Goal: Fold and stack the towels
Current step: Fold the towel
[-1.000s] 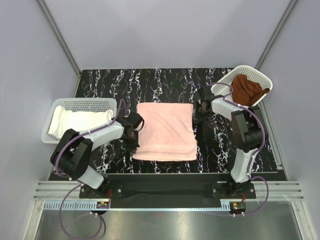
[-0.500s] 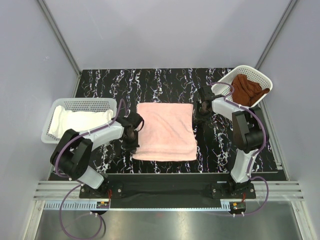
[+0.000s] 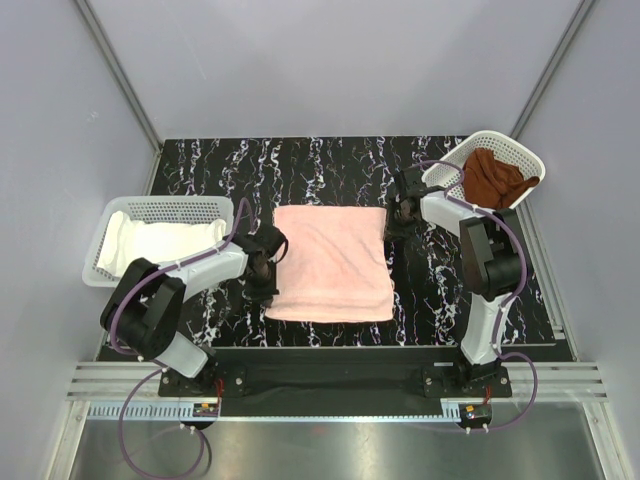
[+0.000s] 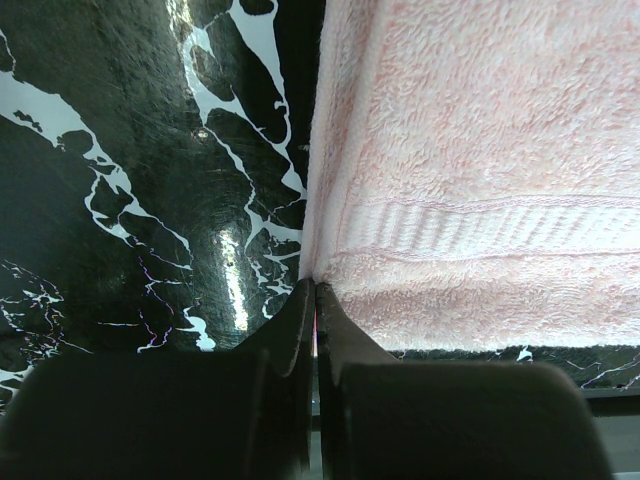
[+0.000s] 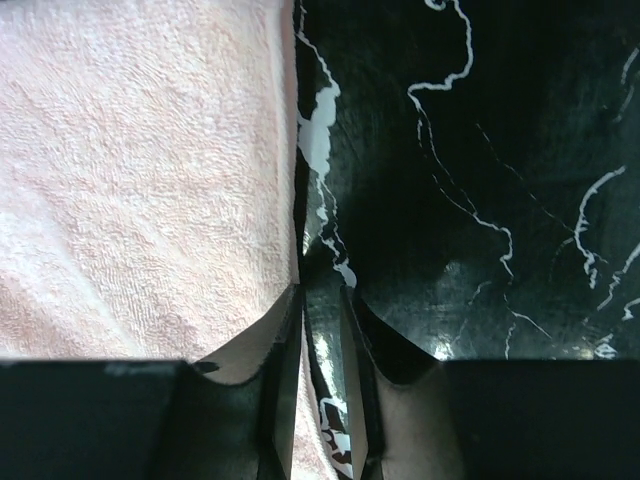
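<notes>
**Left gripper** (image 4: pixel 315 290): two dark fingers pressed together, with a sliver of the pink terry towel (image 4: pixel 480 150) pinched at their tips. It is set at the towel's left edge, toward the near corner.

**Right gripper** (image 5: pixel 320 295): fingers held slightly apart, a narrow gap being seen between them. It is placed at the towel's right edge near the far corner, with one finger over the cloth and the other over the black, white-veined marble tabletop (image 5: pixel 480 180).

**Pink terry towel** (image 3: pixel 330 262): laid flat as a rough square on the tabletop (image 3: pixel 330 165) between the two grippers.

**White rectangular mesh basket** (image 3: pixel 165 205): located left of the pink towel. A white towel (image 3: pixel 150 240) is held inside it.

**White round mesh basket** (image 3: pixel 500 140): located right of and beyond the pink towel, and seen tilted. A crumpled brown towel (image 3: pixel 495 178) is held inside it.
</notes>
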`<action>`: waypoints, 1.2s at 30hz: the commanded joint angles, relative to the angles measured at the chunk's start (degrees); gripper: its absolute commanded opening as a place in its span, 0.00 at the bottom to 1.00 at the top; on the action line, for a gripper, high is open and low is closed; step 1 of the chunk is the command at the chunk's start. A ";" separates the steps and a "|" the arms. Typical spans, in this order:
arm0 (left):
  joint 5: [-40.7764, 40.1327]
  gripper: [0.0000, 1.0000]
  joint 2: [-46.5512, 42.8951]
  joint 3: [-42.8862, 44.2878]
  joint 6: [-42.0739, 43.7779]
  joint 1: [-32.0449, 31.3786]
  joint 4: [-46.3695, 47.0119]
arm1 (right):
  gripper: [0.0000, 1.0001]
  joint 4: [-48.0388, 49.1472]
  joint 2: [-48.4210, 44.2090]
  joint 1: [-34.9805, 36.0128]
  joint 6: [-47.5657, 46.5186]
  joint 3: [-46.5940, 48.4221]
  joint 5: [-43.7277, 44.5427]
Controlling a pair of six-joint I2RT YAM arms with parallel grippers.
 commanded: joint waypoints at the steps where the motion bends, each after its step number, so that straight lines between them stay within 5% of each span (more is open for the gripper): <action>1: -1.57 0.00 -0.58 0.02 0.60 -0.13 -1.05 | 0.28 1.05 1.18 0.56 -0.66 2.40 0.18; 16: -1.92 0.00 -0.40 0.73 1.30 -0.13 -1.31 | 0.30 2.98 -5.68 0.65 2.24 1.43 -2.45; 30: -2.27 0.00 -0.84 0.81 1.47 -0.13 -2.36 | 0.23 4.48 -0.86 1.88 1.36 1.78 -7.99; 36: -3.85 0.00 -0.05 1.87 2.18 -0.13 -5.44 | 0.12 -2.20 4.51 1.53 3.29 4.69 3.25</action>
